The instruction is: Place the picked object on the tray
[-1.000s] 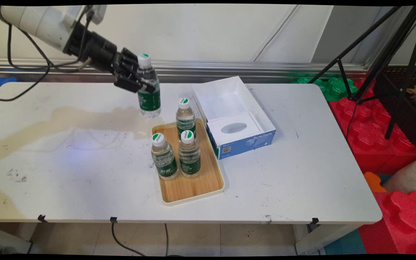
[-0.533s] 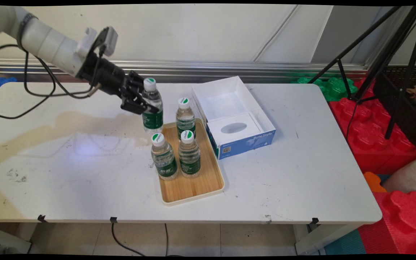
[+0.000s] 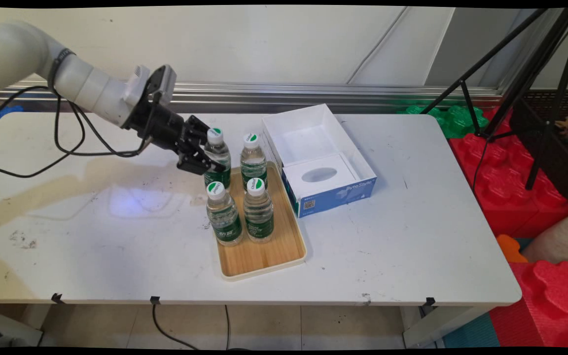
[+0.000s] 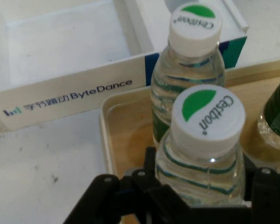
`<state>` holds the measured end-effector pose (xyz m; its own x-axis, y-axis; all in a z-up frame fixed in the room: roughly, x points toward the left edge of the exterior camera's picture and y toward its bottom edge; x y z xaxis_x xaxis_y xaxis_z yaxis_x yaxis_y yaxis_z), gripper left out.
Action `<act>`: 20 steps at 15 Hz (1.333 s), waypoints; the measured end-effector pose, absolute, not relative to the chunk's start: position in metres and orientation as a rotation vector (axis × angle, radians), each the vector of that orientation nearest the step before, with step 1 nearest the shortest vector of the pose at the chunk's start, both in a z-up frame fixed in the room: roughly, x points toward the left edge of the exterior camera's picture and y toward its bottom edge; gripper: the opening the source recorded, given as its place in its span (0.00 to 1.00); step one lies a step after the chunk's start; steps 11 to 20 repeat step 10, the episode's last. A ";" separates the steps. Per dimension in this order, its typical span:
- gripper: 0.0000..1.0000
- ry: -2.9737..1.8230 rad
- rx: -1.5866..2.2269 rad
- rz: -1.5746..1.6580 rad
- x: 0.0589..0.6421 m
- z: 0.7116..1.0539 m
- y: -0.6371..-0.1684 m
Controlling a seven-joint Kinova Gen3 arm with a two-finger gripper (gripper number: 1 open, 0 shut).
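We see the gripper pinching an upright water bottle between its jaws over the wooden tray's far left corner; three bottles stand there.

A clear water bottle (green label, white cap) stands upright over the wooden tray's far-left corner.

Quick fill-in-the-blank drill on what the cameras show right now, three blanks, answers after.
1. The tool is shut on a water ____ with a white and green cap.
2. Besides the held one, ____ bottles stand on the wooden tray.
3. Right of the tray sits an open blue and white ____.

Missing words: bottle; three; box
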<state>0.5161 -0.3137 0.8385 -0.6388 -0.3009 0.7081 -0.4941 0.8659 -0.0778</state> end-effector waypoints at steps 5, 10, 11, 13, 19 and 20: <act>0.00 -2.324 0.540 0.345 0.511 0.820 -0.316; 1.00 -2.327 0.481 0.346 0.497 0.815 -0.327; 1.00 -2.327 0.481 0.346 0.497 0.815 -0.327; 1.00 -2.327 0.481 0.346 0.497 0.815 -0.327; 1.00 -2.327 0.481 0.346 0.497 0.815 -0.327; 1.00 -2.327 0.481 0.346 0.497 0.815 -0.327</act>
